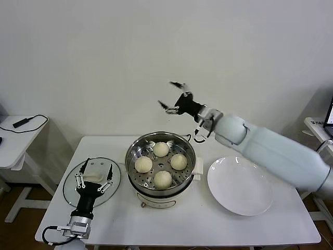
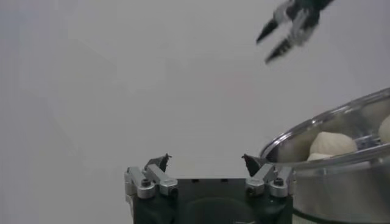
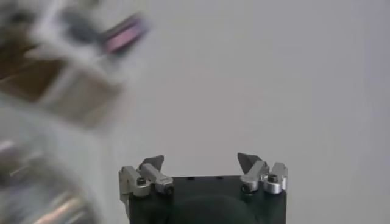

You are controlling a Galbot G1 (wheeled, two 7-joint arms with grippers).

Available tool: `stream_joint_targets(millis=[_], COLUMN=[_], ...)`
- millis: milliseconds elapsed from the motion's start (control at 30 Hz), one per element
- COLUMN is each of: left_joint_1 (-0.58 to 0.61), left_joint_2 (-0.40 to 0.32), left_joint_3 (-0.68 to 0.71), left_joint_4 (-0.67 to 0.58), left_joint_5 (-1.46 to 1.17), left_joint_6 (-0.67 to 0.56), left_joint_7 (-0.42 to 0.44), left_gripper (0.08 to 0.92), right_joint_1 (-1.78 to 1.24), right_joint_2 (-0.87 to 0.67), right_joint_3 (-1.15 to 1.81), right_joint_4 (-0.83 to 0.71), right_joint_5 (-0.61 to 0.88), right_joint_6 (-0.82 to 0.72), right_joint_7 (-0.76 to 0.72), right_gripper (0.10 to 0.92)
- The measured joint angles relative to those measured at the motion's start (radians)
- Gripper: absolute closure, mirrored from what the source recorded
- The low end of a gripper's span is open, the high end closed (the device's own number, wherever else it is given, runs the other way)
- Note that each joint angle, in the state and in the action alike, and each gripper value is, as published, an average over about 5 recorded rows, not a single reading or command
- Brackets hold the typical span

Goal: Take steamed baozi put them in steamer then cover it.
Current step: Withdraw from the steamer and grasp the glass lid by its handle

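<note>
While white table (image 1: 171, 226) fronts bare wall (image 1: 104, 52), steamer (image 1: 161, 164) uncovered.

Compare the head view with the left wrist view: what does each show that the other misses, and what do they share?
Only the head view shows all four steamed baozi in the steamer, the glass lid lying on the table under the open left end effector, and the empty white plate. Only the left wrist view gives a low side look over the steamer's rim. Both show the steamer, some baozi and the open right end effector raised above and behind the pot.
</note>
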Motion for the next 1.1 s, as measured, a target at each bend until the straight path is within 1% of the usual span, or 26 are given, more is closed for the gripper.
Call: stream_joint_targets(millis=[233,400,567,800,1100], left_joint_1=[-0.013,-0.02,-0.018,0.001,-0.025], left_joint_2=[0.013,0.028,0.048,0.085,0.107], left_joint_3=[-0.008,-0.009,-0.022,-0.055,-0.05], left_joint_4=[0.022,0.043,0.073,0.125,0.233], left_joint_5=[0.11,0.198,0.306,0.54,0.765], left_joint_6=[0.016,0.022,0.022,0.048,0.083], left_joint_7=[-0.046,-0.078,-0.088,-0.074,-0.083], left_gripper=[0.177,0.177,0.177,0.177,0.177], right_joint_1=[-0.393,-0.635,-0.84,-1.052,-1.19], right_joint_2=[0.068,0.141,0.215,0.298,0.368], right_joint_3=[0.421,0.677,0.877,1.028,1.099], right_joint_4=[0.022,0.04,0.06,0.073,0.07], right_joint_5=[-0.088,-0.146,-0.193,-0.239,-0.276], right_joint_6=[0.115,0.19,0.255,0.315,0.355], right_joint_7=[0.058,0.063,0.058,0.044,0.029], right_gripper=[0.203,0.203,0.203,0.203,0.203])
